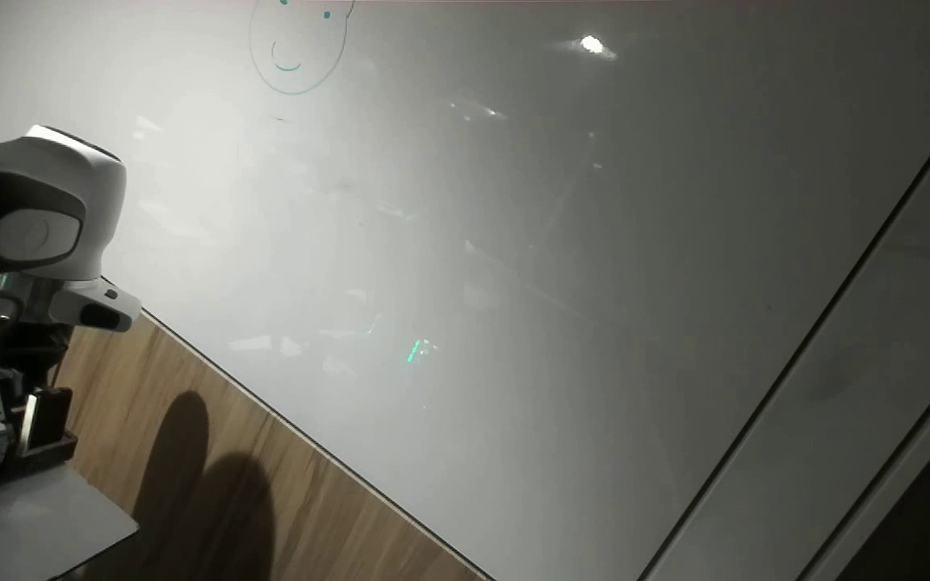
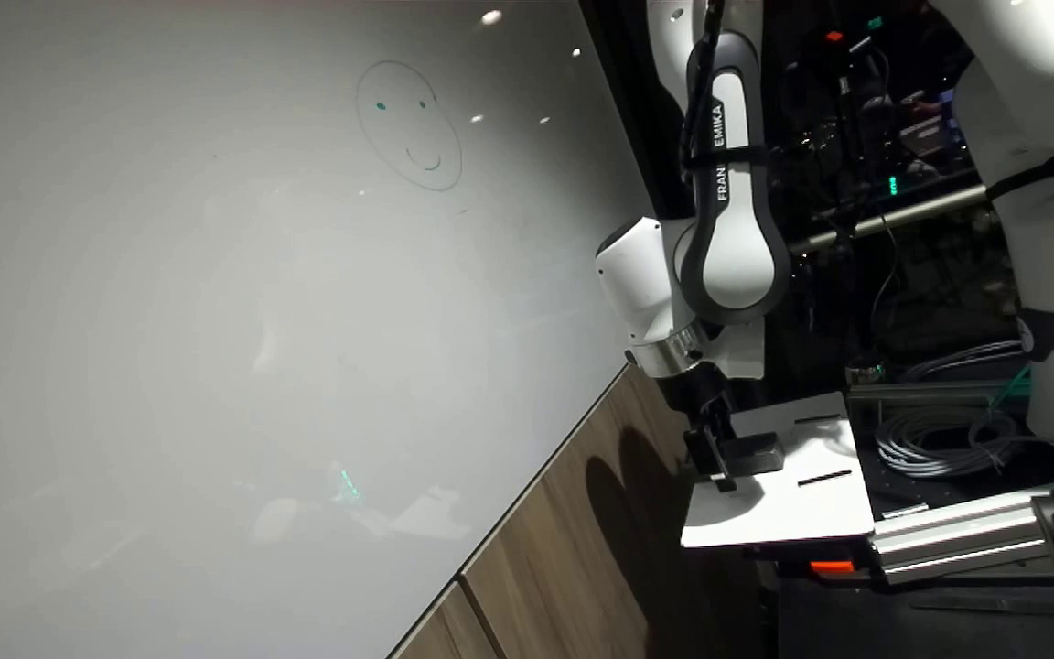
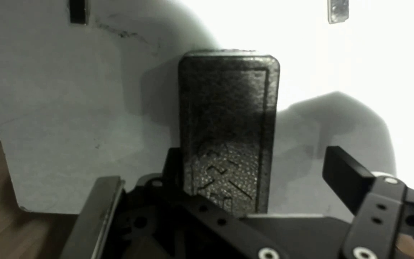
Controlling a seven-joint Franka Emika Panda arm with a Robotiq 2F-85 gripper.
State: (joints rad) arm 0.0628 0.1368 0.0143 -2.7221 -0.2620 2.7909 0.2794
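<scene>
Fingers [image 3: 349, 180] spread wide around one dark block [image 3: 228, 104]

End effector [image 3: 252, 154] first, and its two fingers stand well apart, pinching nothing in the wrist view. Between them, on the table [image 2: 811, 513], lies the block, and what a lopsided picture: one finger sits right by its long edge, contact too close to call, while a broad gap shows at the opposite flank.

The step in hand looks like lining up on that block. Good play here, as I judge it: shift sideways until both gaps match, set the fingers parallel to the long sides, and bring them in gently so the nearer finger doesn't shove the block askew. How low the tips reach beside it, I cannot tell.

Now the count, moving outward! One end effector, two fingers, one block. Two slots [image 2: 824, 478] in the table, both showing in an exterior view. One orange piece [image 2: 831, 567] below the table's edge, one coil of cable [image 2: 939, 444] beyond it. Two rounded shadows [image 1: 235, 508] lie across the wood-grain panelling [image 1: 352, 532], and up on the glossy wall [image 2: 170, 320], seen in both exterior views, one drawn face [image 2: 408, 125] beams out: two eyes, one smile.
</scene>
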